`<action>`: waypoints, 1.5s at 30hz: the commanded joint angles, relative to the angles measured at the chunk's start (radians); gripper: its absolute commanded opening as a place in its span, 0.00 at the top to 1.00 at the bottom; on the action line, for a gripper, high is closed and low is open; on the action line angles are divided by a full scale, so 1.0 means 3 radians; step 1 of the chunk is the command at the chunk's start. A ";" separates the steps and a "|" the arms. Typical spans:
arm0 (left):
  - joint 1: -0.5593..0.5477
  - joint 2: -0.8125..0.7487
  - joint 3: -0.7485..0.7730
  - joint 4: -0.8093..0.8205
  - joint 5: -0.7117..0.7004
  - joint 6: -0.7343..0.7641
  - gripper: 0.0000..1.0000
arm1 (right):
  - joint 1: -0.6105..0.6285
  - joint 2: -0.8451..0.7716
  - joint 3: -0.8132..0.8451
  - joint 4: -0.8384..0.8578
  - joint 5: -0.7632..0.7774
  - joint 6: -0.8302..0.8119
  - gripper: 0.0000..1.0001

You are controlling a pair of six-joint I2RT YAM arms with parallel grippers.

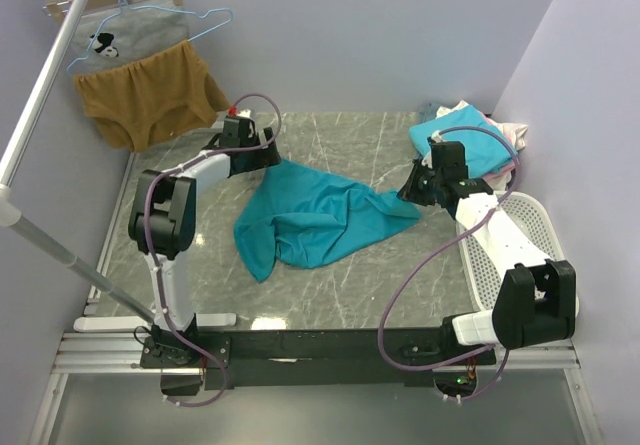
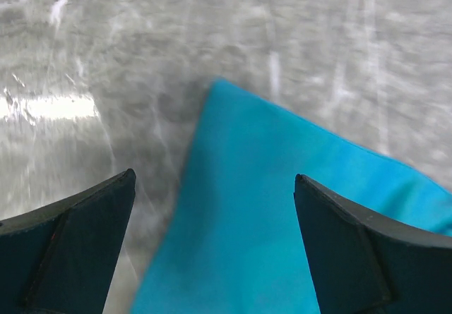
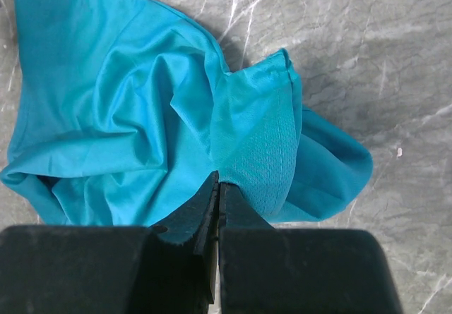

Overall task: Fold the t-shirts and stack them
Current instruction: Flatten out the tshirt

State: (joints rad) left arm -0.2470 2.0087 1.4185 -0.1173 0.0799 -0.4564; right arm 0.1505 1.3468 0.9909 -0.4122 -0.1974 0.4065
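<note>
One teal shirt [image 1: 320,220] lies crumpled and unfolded in the middle of the table [image 1: 340,295]. A pile [image 1: 455,125] of more shirts sits at the far right corner, well apart from it. Turquoise, white and pink cloth show there, but the right arm covers part of the pile, so the number of shirts cannot be told.

Two claws are in view. The left claw [image 1: 270,155] is at the shirt's far left corner. In its wrist view, the left claw [image 2: 214,180] is spread wide, with a finger [image 2: 70,257] at each side of the corner and nothing held. That view is blurred, so whether the tips touch the cloth cannot be told. The right claw [image 1: 408,193] is at the shirt's right edge. Its wrist view shows the right claw [image 3: 217,183] pressed tight together, pinching a fold of the teal cloth beside a ribbed edge.

One white basket [image 1: 535,230] stands at the right, partly under the right arm. Two hung garments are at the far left, one brown [image 1: 150,95] and one grey [image 1: 140,35], the grey one half hidden behind the brown.
</note>
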 commanded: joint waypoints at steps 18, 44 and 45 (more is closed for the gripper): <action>0.0067 0.0754 0.0656 0.0054 0.0940 0.0294 0.82 | 0.0015 0.0399 0.0286 0.0172 -0.0048 -0.0046 1.00; 0.0164 -0.2082 0.0605 -0.0585 0.0925 0.0458 0.99 | 0.0005 -0.0557 0.1493 -0.0374 0.0336 -0.0250 1.00; 0.0164 -0.2205 0.0595 -0.0606 0.0890 0.0453 0.99 | 0.0010 -0.0679 0.1544 -0.0405 0.0336 -0.0255 1.00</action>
State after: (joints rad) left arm -0.1997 1.5005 1.5734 -0.2401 0.3508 -0.3515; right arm 0.1505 1.2942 1.3445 -0.5243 -0.1162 0.3595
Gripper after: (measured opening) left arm 0.022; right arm 0.009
